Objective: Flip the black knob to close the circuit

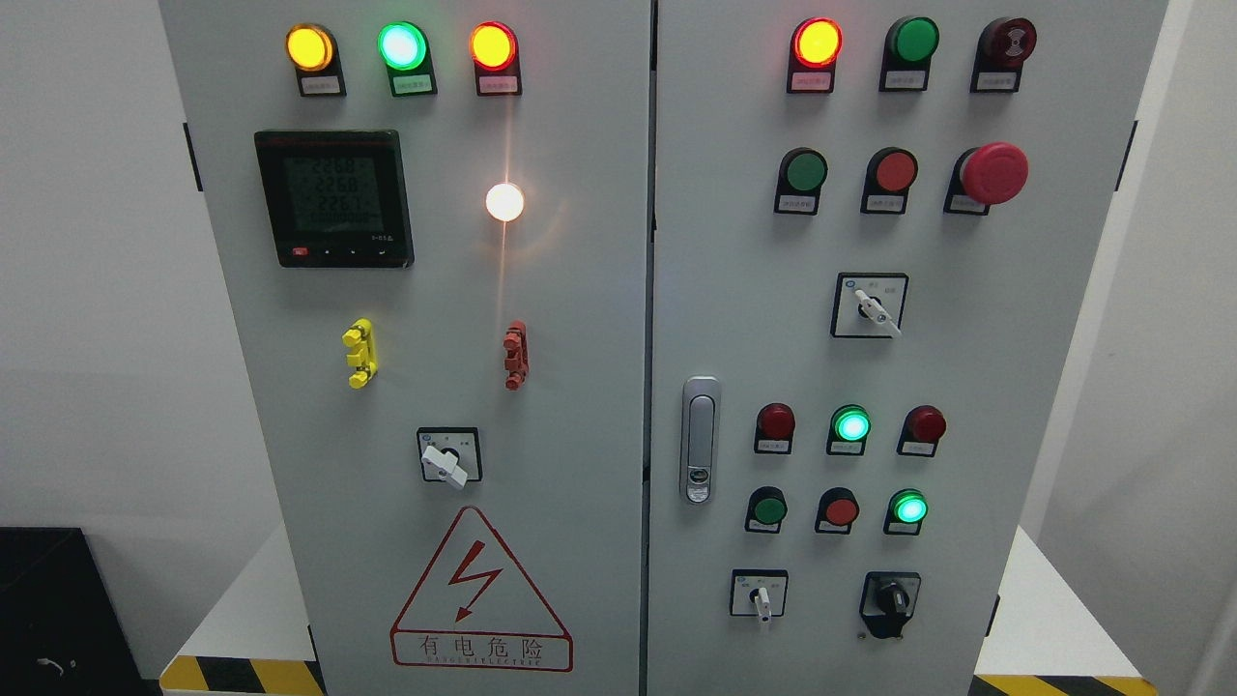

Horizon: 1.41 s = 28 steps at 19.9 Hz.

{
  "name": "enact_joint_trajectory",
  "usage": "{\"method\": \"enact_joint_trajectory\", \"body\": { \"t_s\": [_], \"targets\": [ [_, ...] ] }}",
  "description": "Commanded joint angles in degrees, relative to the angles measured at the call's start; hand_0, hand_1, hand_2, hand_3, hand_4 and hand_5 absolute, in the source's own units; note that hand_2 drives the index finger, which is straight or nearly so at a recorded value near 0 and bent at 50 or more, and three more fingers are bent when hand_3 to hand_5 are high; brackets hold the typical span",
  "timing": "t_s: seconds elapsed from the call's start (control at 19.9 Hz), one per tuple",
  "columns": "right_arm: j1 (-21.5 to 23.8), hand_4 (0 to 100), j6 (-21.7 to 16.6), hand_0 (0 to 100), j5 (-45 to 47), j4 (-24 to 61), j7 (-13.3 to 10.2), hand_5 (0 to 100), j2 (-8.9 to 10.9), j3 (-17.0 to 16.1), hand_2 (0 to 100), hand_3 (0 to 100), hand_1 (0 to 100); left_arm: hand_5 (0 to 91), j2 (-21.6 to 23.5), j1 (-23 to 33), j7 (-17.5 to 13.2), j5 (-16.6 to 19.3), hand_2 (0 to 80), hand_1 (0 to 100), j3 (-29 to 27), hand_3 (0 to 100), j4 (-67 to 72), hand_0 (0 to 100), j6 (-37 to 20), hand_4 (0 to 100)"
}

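Low on the right-hand door, the black knob [890,600] is found, a dark rotary selector on a black plate, its handle standing roughly upright; it is set at the bottom right of the panel. Just to its left a white-handled switch [760,594] is mounted on a square plate. Neither robot hand is seen, so nothing can be said of the fingers or of any grasp. Smooth, matt grey sheet metal forms the cabinet [580,387], divided by a vertical seam into two doors. A chrome latch handle [700,440], oblong and glossy, is fixed near the seam. A triangular red-outlined warning sign [480,592] with a lightning bolt is stuck on the left door. Higher up, a black rectangular digital meter [334,198] is seen, and a domed red mushroom button [993,173] projects from the right door. Round lamps glow along the top.
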<state>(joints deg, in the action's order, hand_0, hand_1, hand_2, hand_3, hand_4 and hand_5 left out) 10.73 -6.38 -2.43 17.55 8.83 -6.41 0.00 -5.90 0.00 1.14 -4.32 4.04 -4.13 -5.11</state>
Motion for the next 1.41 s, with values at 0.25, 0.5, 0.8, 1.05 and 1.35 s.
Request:
{"method": "enact_joint_trajectory", "body": {
  "t_s": [0.25,0.5,0.8,1.05,1.35],
  "targets": [
    [-3.78,0,-0.48,0,-0.21,-4.89,-0.04,0,-0.09,-1.14,0,0,4,0.0,0.01,0.35,0.0,0.01,0.0,56,0.0,0,0.0,12,0.02,0],
    [-4.31,0,-0.57,0,-0.3,-4.64,1.1,0,-0.18,-1.05,0,0,4,0.0,0.01,0.35,0.0,0.01,0.0,56,0.0,0,0.0,12,0.02,0],
    [-3.7,0,1.97,0,-7.05,4.14,-1.0,0,-0.44,-0.7,0,0,4,0.0,-0.07,0.35,0.0,0.01,0.0,56,0.0,0,0.0,12,0.02,0],
    [-3.52,0,7.42,0,-15.83,14.86,-3.02,0,-0.44,-0.7,6,4,6,0.0,0.01,0.35,0.0,0.01,0.0,56,0.0,0,0.0,12,0.02,0],
    [-3.52,17,9.62,0,-29.11,25.85,-4.7,0,-0.36,-1.4,21,22,6,0.0,0.01,0.35,0.0,0.01,0.0,56,0.0,0,0.0,12,0.02,0]
  ]
}}
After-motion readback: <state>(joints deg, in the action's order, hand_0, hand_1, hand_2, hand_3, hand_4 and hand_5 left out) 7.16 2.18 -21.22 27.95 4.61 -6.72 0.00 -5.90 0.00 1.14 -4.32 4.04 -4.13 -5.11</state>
